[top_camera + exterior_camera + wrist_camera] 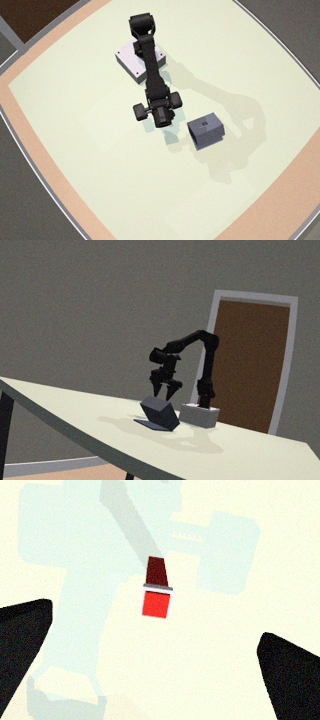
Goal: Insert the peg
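The peg (156,603) stands on the desk (103,167) (245,446) (200,685), below the gripper (157,106) (161,398) (159,627) (the arm hides it from above). In the top view, the sloped block (209,133) (161,414) sits right of the gripper and nearer the picture's bottom, its hole (204,123) in the upper face; the arm's base (126,58) (196,416) is behind.
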Controlling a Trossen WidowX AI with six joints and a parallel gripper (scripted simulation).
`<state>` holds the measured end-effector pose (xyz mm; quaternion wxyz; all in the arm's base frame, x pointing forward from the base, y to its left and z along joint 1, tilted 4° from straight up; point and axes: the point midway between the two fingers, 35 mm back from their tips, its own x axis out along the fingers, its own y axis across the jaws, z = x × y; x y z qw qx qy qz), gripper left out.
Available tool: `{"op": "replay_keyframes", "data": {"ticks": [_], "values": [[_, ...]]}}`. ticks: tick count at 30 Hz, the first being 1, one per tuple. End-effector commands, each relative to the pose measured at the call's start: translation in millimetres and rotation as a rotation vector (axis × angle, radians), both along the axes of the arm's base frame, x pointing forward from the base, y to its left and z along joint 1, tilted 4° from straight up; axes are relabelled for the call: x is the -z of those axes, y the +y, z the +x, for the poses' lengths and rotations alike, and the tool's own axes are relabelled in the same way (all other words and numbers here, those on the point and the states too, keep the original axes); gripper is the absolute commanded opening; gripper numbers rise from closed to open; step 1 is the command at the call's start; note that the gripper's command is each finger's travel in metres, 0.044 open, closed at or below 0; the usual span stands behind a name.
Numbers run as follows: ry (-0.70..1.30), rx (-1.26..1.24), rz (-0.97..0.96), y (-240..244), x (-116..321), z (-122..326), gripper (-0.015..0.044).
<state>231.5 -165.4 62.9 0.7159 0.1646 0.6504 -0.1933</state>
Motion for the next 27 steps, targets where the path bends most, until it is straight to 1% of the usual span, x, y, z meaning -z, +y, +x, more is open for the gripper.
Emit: {"op": "replay_keyframes", "data": {"ticks": [1,27], "values": [[-0.004,-0.011,0.003,0.6,2.3,1.4,0.044],[-0.004,-0.011,0.004,-2.5,44.4,5.9,0.044]]}}
